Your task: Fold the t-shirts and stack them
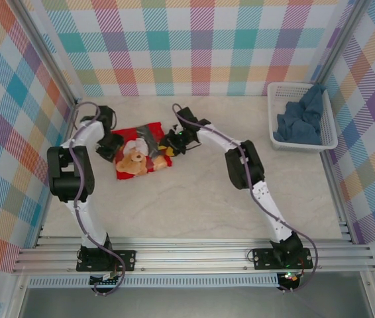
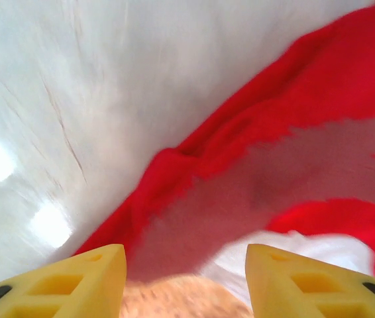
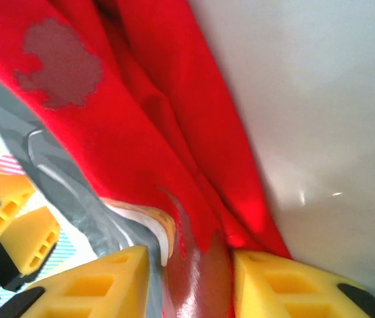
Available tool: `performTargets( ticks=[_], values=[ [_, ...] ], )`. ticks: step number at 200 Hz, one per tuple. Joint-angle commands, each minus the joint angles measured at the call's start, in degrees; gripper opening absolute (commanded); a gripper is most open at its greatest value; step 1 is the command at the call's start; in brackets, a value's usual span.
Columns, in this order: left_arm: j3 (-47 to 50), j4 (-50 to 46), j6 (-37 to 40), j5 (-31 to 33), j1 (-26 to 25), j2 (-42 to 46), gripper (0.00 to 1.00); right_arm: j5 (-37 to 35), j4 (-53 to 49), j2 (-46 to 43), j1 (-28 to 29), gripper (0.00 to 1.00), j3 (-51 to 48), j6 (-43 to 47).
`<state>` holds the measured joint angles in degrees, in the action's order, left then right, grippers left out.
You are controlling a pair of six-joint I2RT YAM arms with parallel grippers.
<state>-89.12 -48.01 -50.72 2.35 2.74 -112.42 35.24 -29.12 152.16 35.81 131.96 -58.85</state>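
My left hand (image 2: 185, 268) hangs open over the red shirt (image 2: 293, 99) on the worktop (image 2: 75, 79). The shirt runs into my right hand (image 3: 191, 265); I cannot tell if it grips.

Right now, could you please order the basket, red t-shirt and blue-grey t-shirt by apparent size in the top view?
1. basket
2. red t-shirt and blue-grey t-shirt look about alike, the red one folded flat, the other bunched up, so I won't rank them.
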Motion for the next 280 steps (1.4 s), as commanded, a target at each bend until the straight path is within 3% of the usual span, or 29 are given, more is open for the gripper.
performTargets(
  ticks=[1, 29, 57, 79, 92, 110, 146, 194, 247, 280],
  values=[
    [-5.58, -5.69, 6.74, 3.99, -1.02, 4.28, 0.52, 2.22, -2.79, 0.16, 0.24, 0.43, 4.79, -5.91],
    [0.54, -4.37, -0.94, -1.24, -4.78, 12.22, 0.53, -4.43, -6.32, -12.21, -1.67, 0.47, -6.25, -2.69],
    [18.64, 7.61, -20.94, -7.94, -12.53, 21.82, 0.59, -9.17, -4.36, -26.87, -6.06, 0.48, -24.38, 1.66],
    [27.11, 16.92, -36.58, -4.25, -19.76, 24.99, 0.71, -7.91, -4.02, -34.36, -9.9, 0.48, -34.13, 5.34],
    [28.67, 19.27, -45.35, -1.34, -22.43, 24.42, 0.72, -6.75, -3.38, -37.82, -11.79, 0.48, -39.0, 6.82],
    [28.93, 21.01, -51.2, 2.57, -23.98, 22.39, 0.72, -5.73, -2.89, -41.52, -13.58, 0.48, -43.87, 8.4],
    [28.62, 23.83, -55.19, 6.02, -23.31, 17.22, 0.7, -4.84, -3.9, -46.1, -14.37, 0.47, -48.53, 10.59],
    [25.64, 23.38, -51.26, 4.46, -19.31, 11.17, 0.67, -4.33, -3.08, -50.89, -15.22, 0.47, -54.11, 9.94],
    [21.06, 23.99, -47.39, 2.71, -11.55, 4.94, 0.54, -4.16, -2.24, -53.77, -15.42, 0.45, -57.91, 8.93],
    [14.45, 22.96, -43.05, 1.02, -5.58, -0.24, 0.51, -4.72, -2.56, -55.83, -15.42, 0.45, -60.43, 8.61]
  ],
)
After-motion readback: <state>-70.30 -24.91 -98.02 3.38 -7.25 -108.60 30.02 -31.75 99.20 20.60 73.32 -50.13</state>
